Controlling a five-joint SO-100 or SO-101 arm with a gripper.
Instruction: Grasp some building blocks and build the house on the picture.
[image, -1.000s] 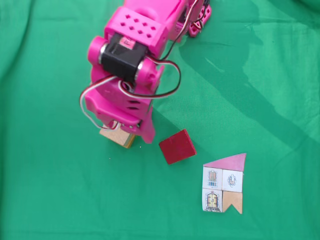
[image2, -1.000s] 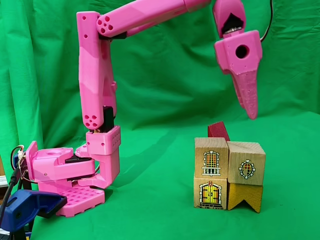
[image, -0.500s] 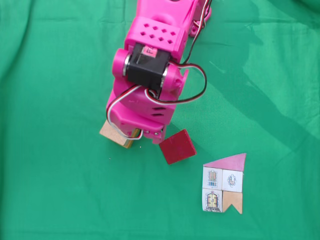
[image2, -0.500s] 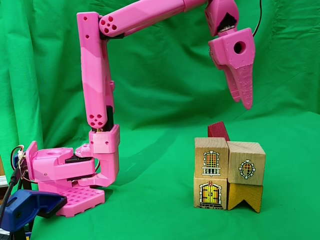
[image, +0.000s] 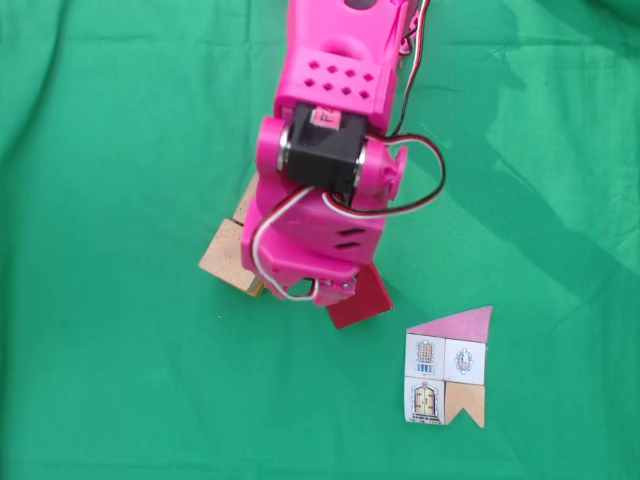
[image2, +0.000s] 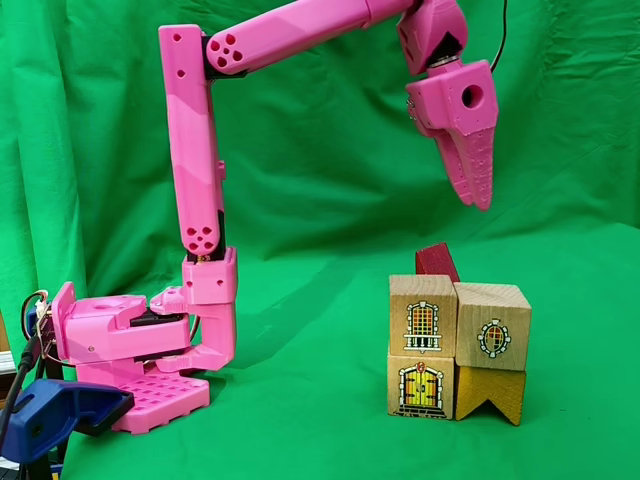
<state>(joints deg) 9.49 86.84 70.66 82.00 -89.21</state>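
My gripper hangs high above the green cloth, fingers pointing down and carrying nothing. From the side they look pressed close together, but I can't tell for certain. I judge it sits up there to clear the stack while I line up over the red block, which lies just behind the others in the side view and shows half hidden under my arm from above.

The blocks stand near the middle of the cloth. Four form a two-by-two wall facing the side camera:
- a tan block with a window, top left
- a tan block with a round window, top right
- a block with a door, bottom left
- a yellow notched block, bottom right

The painted faces look turned that way to match the picture. With the red one that makes five blocks, and I judge it is meant as the roof, not yet on top.

One paper house picture lies flat toward the lower right of the cloth in the top view, well apart from the blocks, so it stays readable as my guide.
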